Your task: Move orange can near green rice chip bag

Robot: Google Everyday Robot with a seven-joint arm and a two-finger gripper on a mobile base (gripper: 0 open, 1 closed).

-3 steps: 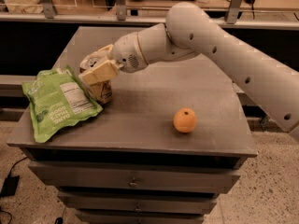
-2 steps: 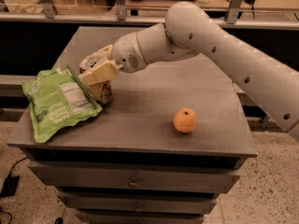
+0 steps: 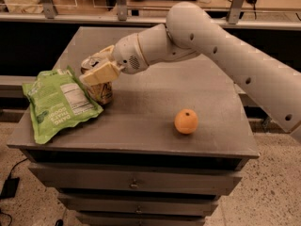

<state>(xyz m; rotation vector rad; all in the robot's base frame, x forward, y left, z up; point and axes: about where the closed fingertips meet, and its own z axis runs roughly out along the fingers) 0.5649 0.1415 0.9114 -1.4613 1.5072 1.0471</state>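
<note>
The orange can [image 3: 101, 92] stands on the grey table [image 3: 155, 102] at its left side, right next to the right edge of the green rice chip bag [image 3: 56, 102], which lies flat at the table's left front. My gripper [image 3: 88, 69] reaches in from the right and opens around the can's upper part, one cream finger [image 3: 100, 73] across its front and the other behind it. The fingers hide part of the can's silver top.
A round orange fruit [image 3: 186, 121] sits on the table's right front. My white arm [image 3: 225, 51] spans the back right of the table. The table is a drawer cabinet with its front edge close below the bag. A railing runs behind.
</note>
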